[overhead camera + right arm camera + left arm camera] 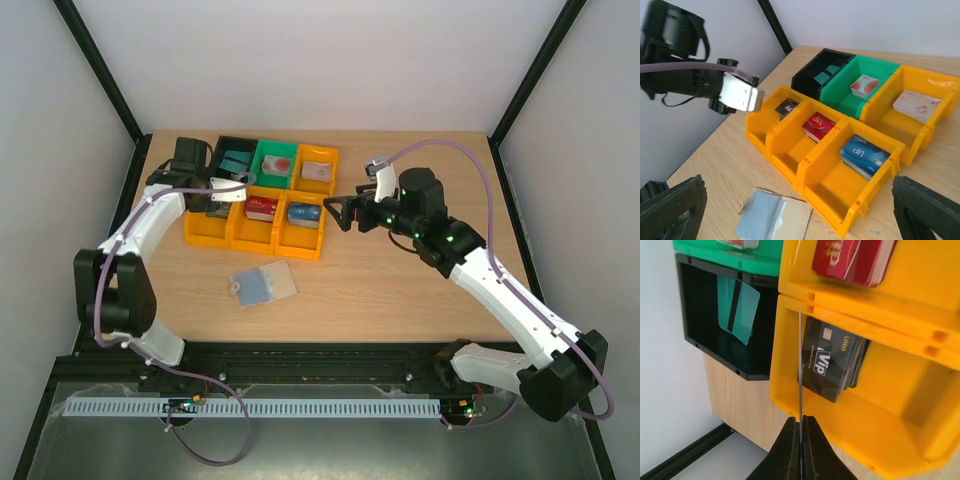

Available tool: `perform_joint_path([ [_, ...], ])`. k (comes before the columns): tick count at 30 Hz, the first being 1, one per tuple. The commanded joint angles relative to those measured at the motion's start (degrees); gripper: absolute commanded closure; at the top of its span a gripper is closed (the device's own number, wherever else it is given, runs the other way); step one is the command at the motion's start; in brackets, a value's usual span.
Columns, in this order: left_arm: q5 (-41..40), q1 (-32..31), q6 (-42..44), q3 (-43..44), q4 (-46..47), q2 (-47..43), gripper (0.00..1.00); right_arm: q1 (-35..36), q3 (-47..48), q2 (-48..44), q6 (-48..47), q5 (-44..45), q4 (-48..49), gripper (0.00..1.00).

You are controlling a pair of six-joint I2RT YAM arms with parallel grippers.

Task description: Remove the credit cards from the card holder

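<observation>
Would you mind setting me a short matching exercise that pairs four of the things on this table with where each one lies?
Things:
1. teal card
2. white-and-red cards
3. black VIP cards
4. card holder

Places:
A. yellow bin
B. table, in front of the bins
C. black bin
D. green bin

Pairs: 1-C, 2-D, 3-A, 4-B
</observation>
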Motion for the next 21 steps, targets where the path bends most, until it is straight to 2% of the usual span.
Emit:
perform_joint_path([
  [1, 0.0, 3.0, 6.2, 3.0, 6.0, 6.4, 0.98, -0.5, -1.0, -1.4, -1.7, 2.6, -0.8, 0.01],
  [12, -1.1, 4.0, 8.7, -1.1, 14.5, 10.9, 0.98, -1.2, 3.0, 4.2, -3.2, 1.7, -1.5, 0.01],
  [21, -1.9, 2.9, 9.2, -2.4, 17.0, 13.1, 0.98, -1.6, 3.1, 4.2, -3.6, 1.7, -1.9, 0.01],
])
